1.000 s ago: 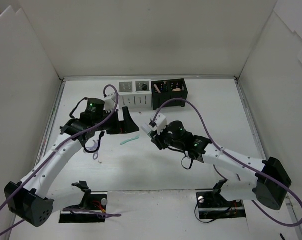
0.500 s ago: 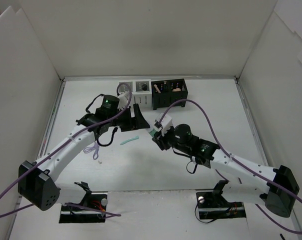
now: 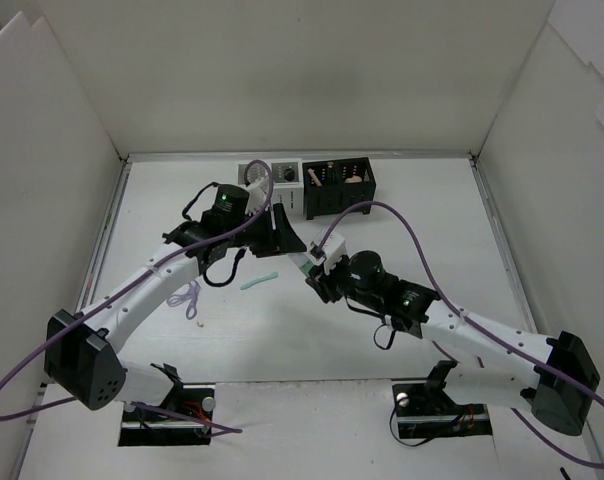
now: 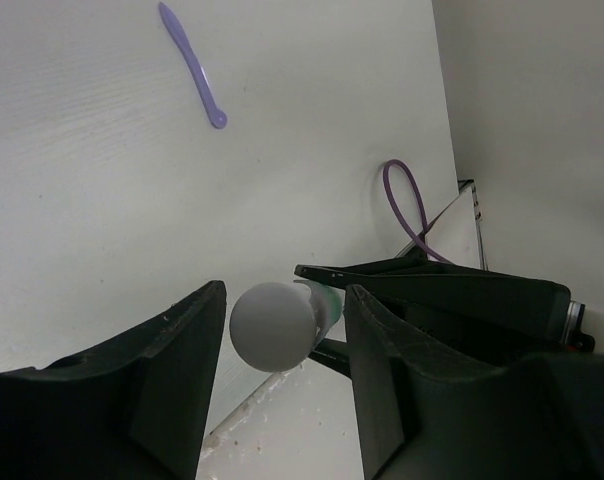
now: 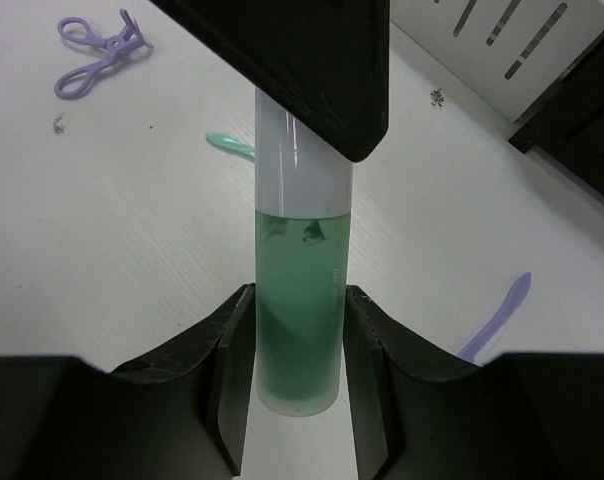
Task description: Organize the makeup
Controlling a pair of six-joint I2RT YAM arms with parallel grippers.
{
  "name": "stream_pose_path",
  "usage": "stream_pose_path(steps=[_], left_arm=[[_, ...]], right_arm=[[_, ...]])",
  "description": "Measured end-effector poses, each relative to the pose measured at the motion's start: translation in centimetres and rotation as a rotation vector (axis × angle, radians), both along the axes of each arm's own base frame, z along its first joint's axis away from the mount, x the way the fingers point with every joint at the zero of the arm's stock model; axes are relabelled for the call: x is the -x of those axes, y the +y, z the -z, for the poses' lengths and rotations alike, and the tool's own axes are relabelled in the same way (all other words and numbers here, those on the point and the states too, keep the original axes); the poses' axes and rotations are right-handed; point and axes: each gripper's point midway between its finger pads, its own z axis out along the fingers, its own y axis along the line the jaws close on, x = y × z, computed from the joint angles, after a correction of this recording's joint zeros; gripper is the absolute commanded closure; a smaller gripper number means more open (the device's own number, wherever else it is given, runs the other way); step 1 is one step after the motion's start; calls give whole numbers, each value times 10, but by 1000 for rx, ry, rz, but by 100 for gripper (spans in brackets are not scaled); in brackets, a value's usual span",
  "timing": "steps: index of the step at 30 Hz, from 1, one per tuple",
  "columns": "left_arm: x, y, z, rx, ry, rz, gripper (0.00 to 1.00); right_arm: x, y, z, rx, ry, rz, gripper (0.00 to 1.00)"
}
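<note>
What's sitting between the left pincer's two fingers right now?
The white-capped end of the mint-green tube sits there, small gaps either side, in the left wrist view. The right pincer grips its green body.

White links [image 3: 132, 295], black joints [image 3: 77, 360], purple cables [image 3: 367, 204], green lights [image 3: 223, 197], black left gripper [image 4: 284, 300], right gripper [image 5: 299, 300]

White table [image 3: 282, 340] under the lights, walls on three sides. Along the far edge a white slotted box [image 3: 287, 185] and a black slotted box [image 3: 327, 204] stand side by side. Out on the open surface a mint stick [image 3: 257, 282] lies flat near the middle. Left of it, a little apart, sits a purple looped tool [image 3: 189, 298]. The wrist views catch a purple stick [image 4: 192, 65] as well, flat and alone on bare table.
</note>
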Motion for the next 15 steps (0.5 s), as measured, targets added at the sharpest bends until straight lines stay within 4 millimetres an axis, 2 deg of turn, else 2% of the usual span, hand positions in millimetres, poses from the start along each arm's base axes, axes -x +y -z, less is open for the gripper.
stream_pose_path(steps=[5, 8, 11, 12, 14, 15], left_arm=[[3, -4, 3, -3, 13, 16, 56], [4, -4, 4, 0, 17, 22, 61], [5, -5, 2, 6, 18, 27, 76], [5, -6, 0, 12, 18, 29, 86], [5, -7, -3, 17, 13, 32, 93], [5, -7, -4, 19, 12, 33, 100]], right_arm=[[1, -3, -3, -7, -9, 7, 100], [1, -4, -4, -10, -13, 9, 100], [1, -4, -4, -11, -14, 10, 100], [1, -4, -4, -10, -13, 10, 100], [0, -4, -5, -14, -17, 12, 100], [0, -4, -6, -15, -19, 13, 100]])
